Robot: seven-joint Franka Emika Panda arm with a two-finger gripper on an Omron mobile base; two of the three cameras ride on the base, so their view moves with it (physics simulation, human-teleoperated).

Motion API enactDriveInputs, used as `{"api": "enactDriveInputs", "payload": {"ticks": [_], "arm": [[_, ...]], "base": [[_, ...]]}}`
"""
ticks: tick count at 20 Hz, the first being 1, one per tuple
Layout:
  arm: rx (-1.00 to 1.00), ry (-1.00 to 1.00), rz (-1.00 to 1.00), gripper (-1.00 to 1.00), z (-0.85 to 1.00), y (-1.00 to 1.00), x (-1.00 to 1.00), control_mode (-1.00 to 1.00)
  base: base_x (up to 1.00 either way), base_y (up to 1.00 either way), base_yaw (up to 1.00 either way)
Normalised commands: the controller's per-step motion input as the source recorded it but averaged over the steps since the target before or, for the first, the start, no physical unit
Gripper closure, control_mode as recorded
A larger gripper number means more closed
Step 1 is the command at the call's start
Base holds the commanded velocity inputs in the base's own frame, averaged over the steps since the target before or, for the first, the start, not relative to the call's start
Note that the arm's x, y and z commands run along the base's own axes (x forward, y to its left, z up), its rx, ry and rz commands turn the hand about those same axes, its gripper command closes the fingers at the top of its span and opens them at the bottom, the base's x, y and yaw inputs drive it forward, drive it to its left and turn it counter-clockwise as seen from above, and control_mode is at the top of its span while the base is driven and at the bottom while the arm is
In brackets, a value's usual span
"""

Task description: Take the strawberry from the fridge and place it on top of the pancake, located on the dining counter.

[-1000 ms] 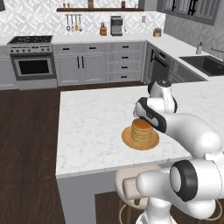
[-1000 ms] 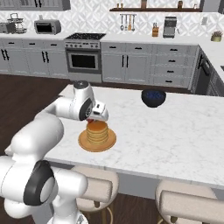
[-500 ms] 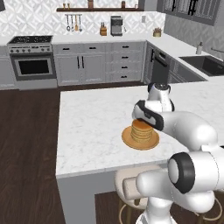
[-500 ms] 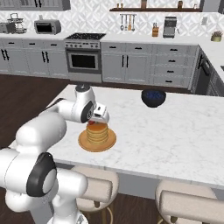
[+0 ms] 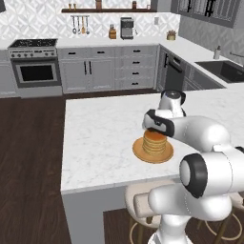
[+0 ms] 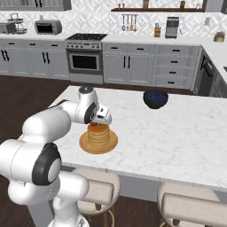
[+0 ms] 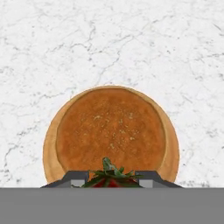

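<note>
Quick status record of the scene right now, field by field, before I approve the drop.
gripper: over the pancakes, fingers closed on the strawberry
strawberry: held, green leaves showing, not yet on the stack
pancakes: short stack on an orange plate, top bare
counter: white marble, plate near its front edge
bowl: dark, further back on the counter, apart from the plate

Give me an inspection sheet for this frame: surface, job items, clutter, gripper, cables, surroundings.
Surface: dining counter, white marbled.
Job's things: pancake stack on its plate; strawberry between the fingers, leaves visible.
Clutter: dark bowl behind the stack, apart from it.
Grippers: gripper shut on the strawberry, above the pancake.
Cables: nothing seen.
Surroundings: stove, sink, stools at the near edge.
</note>
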Motion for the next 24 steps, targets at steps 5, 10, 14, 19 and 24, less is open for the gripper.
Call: {"api": "enactDriveInputs", "payload": {"ticks": [5,10,14,19,24], "arm": [[0.0,0.0,0.0,1.0,-0.2,0.0,0.11,-1.0],[0.0,0.0,0.0,1.0,-0.18,0.0,0.03,-1.0],[0.0,0.0,0.0,-1.0,-0.17,0.0,0.0,-1.0],[0.0,0.0,0.0,-1.0,-0.02,0.0,0.0,-1.0],[0.0,0.0,0.0,-1.0,0.15,0.0,0.0,-1.0]], "base": [[0.0,0.0,0.0],[0.0,0.0,0.0],[0.0,0.0,0.0],[0.0,0.0,0.0],[0.0,0.0,0.0]]}}
